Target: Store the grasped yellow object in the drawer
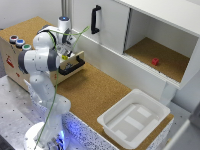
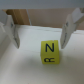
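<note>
The yellow object (image 2: 49, 52) is a small cube marked with a black N. It lies on the white inside of the drawer (image 2: 22, 62). My gripper (image 2: 40, 44) is open: its fingers (image 2: 11, 31) stand wide apart on either side of the cube, and neither touches it. In the exterior view the gripper (image 1: 64, 53) hangs over the pulled-out wooden drawer (image 1: 75, 56), just behind the drawer's black bar handle (image 1: 71, 66). The cube shows there as a yellow speck (image 1: 65, 57) under the fingers.
A large white tub (image 1: 134, 117) sits on the cork top at the exterior view's right. A small red block (image 1: 155, 62) lies in the open cabinet. A white cabinet door with a black handle (image 1: 96, 20) is behind the drawer. Coloured buttons (image 1: 19, 42) top the wooden box.
</note>
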`<state>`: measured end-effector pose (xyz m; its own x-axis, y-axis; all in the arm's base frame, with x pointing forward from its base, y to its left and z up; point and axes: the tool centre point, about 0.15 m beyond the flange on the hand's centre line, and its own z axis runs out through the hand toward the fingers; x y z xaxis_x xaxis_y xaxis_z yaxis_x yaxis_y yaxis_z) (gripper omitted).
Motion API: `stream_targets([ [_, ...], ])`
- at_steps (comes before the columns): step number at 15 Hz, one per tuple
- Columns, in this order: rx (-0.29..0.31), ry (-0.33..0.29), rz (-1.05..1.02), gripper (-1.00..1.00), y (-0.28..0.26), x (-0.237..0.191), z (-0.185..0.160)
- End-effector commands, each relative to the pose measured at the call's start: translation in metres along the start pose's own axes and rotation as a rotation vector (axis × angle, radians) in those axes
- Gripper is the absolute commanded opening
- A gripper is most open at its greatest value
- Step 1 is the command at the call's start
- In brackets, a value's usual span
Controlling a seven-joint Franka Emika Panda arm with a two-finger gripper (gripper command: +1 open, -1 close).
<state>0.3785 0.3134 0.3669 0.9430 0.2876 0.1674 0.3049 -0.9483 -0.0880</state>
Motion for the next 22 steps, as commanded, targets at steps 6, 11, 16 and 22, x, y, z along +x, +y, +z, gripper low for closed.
stream_targets([
  [6, -0.013, -0.024, -0.704, 1.0, -0.032, -0.044, -0.08],
  [11, 0.035, -0.162, -1.196, 1.0, -0.025, -0.047, -0.09],
  [16, -0.011, -0.155, -1.492, 1.0, -0.021, -0.026, -0.122],
  [22, -0.057, -0.11, -1.586, 1.0, -0.011, -0.032, -0.161],
])
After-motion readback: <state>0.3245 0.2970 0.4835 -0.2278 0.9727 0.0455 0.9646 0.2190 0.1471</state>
